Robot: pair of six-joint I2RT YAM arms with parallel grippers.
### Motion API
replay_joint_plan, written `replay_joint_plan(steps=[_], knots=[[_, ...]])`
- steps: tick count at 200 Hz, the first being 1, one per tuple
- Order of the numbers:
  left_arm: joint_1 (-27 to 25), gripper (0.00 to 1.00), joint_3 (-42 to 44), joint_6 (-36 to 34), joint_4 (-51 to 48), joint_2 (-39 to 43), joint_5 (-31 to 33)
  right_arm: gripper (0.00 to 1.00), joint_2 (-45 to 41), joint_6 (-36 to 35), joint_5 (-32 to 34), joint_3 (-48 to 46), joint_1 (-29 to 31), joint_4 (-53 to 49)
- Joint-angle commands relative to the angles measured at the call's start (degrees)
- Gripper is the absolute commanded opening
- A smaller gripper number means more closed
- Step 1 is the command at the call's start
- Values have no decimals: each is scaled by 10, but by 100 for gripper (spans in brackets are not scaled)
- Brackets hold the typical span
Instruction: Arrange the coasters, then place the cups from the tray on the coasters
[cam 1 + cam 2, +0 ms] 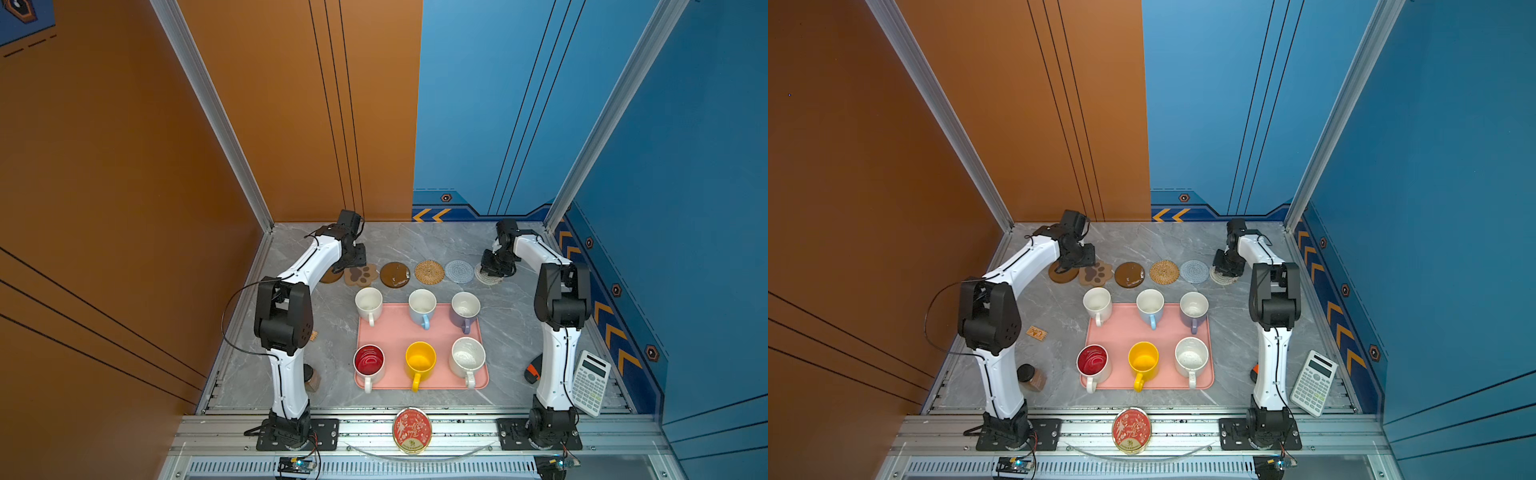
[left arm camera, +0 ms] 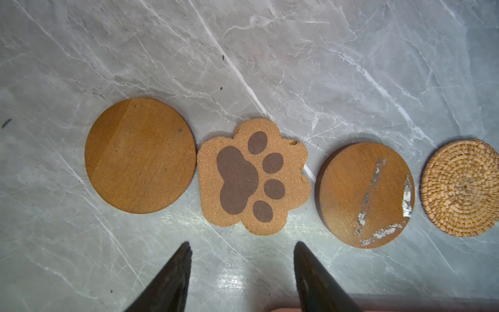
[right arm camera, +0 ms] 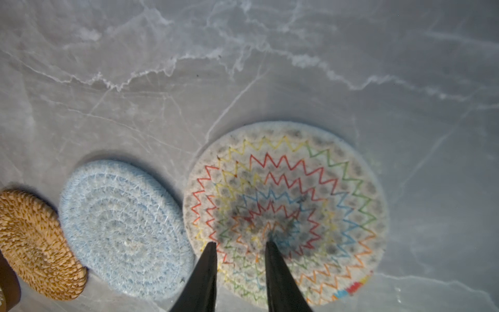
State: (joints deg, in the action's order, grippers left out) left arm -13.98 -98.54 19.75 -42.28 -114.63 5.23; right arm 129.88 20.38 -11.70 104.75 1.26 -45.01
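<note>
while all six cups stand upright on the tray (image 1: 395,332), the six coasters lie flat in a row on the table just beyond the tray's far edge; from the tray's left end to its right end the row runs plain brown coaster (image 1: 328,277), paw coaster (image 1: 362,275), scratched brown coaster (image 1: 395,274), rattan coaster (image 1: 429,272), blue coaster (image 1: 459,271) and cream coaster (image 1: 492,281); on the tray's far half stand the white cup (image 1: 368,303), the light blue cup (image 1: 422,305) and the lavender cup (image 1: 465,308); on its near half stand the red-lined cup (image 1: 368,360), the yellow cup (image 1: 420,359) and the speckled cup (image 1: 467,356); every handle points toward the tray's near edge; the left claw (image 2: 241,245) hangs beyond the tray's far left corner, above the plain brown and paw coasters; in the left wrist view it is released, fingers wide apart with bare table between them, tips just short of the paw coaster; the right claw (image 3: 241,244) hangs beyond the tray's far right corner, low over the cream coaster; in the right wrist view it grasps nothing, its fingers parted by a narrow gap through which the coaster's zigzag stitching shows; whether the tips touch the coaster cannot be told; a red tin (image 1: 412,430) lies off the tray's near edge, and a calculator (image 1: 591,388) lies well off the tray's right side.
</note>
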Motion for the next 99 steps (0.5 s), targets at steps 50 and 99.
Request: replay_joint_plan(steps=[50,99], knots=[[-6,62,0,0,-15,38,22,29,-1,6,3,17,4,-16],[-20,62,-22,0,-15,51,28,30,-37,12,5,32,5,-15]])
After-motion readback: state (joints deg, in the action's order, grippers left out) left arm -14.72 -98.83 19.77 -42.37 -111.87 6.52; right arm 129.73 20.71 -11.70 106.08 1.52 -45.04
